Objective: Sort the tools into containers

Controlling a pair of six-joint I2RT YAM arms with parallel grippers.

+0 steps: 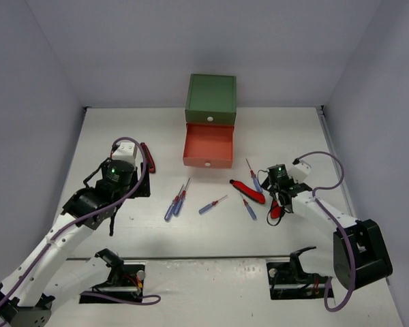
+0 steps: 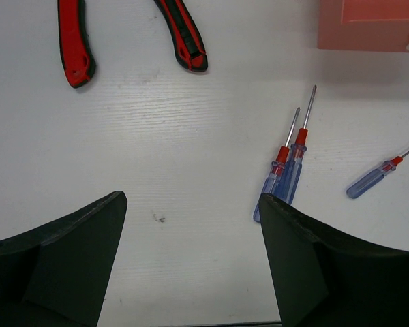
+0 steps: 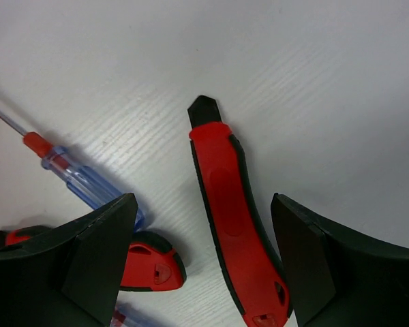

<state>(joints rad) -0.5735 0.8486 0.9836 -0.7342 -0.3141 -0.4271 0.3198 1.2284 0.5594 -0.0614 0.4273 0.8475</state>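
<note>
Black left hand [image 2: 191, 204] agape above table [image 2: 157, 150], right hand [image 3: 203, 201] agape above red-handled tool [image 3: 232, 225].

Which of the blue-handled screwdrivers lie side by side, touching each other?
The two thin blue-handled screwdrivers nearest the left gripper, shafts almost parallel; the other screwdrivers lie singly.

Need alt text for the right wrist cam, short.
The open right hand frames a red-handled tool with a black tip, lying on the white table between its two dark fingers. A blue-handled screwdriver lies at left, and another red-and-black tool end shows at lower left.
</note>
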